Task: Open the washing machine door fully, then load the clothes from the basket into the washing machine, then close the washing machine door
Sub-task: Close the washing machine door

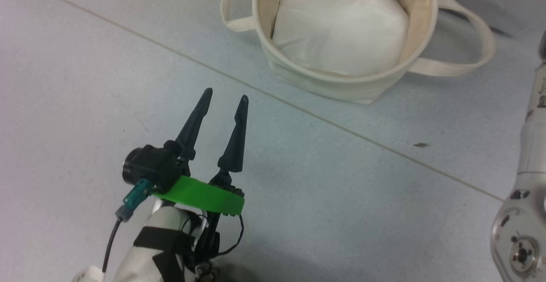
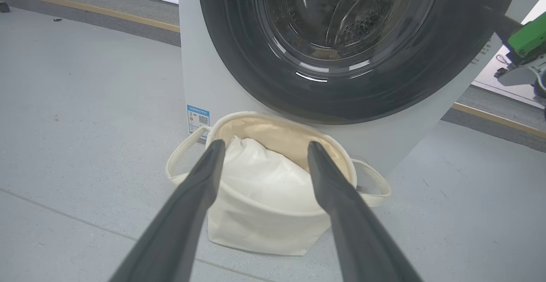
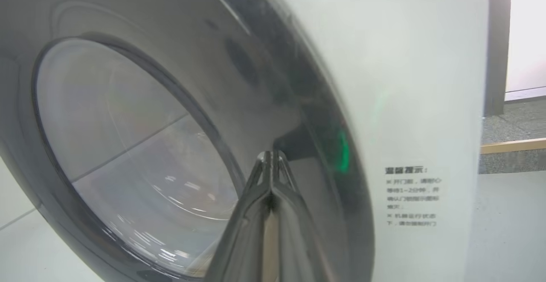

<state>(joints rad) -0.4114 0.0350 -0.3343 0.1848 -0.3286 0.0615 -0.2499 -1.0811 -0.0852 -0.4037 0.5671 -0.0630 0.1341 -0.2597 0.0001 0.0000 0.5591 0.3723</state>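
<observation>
The washing machine (image 2: 200, 77) stands white behind the basket, and its door (image 2: 251, 64) lies against the front with its black rim around the glass. My right gripper (image 3: 271, 155) is shut, its tips at the door (image 3: 277, 85) rim beside a dark recess; its green mount (image 2: 529, 39) shows at the door's right edge. The cream basket (image 2: 260, 231) sits on the floor with plain white clothes (image 2: 266, 179) inside. The clothes are in view. My left gripper (image 1: 226, 96) hangs open and empty above the floor, short of the basket (image 1: 341, 85); its fingers (image 2: 196, 188) frame the tub.
A blue label sticker (image 2: 198, 120) marks the washer's lower left front, and a white text label (image 3: 411, 196) its side. My pale right forearm (image 1: 529, 167) runs up the head view's right edge. A floor seam (image 1: 128, 34) crosses the grey floor; a yellow strip (image 2: 106, 13) lies beyond.
</observation>
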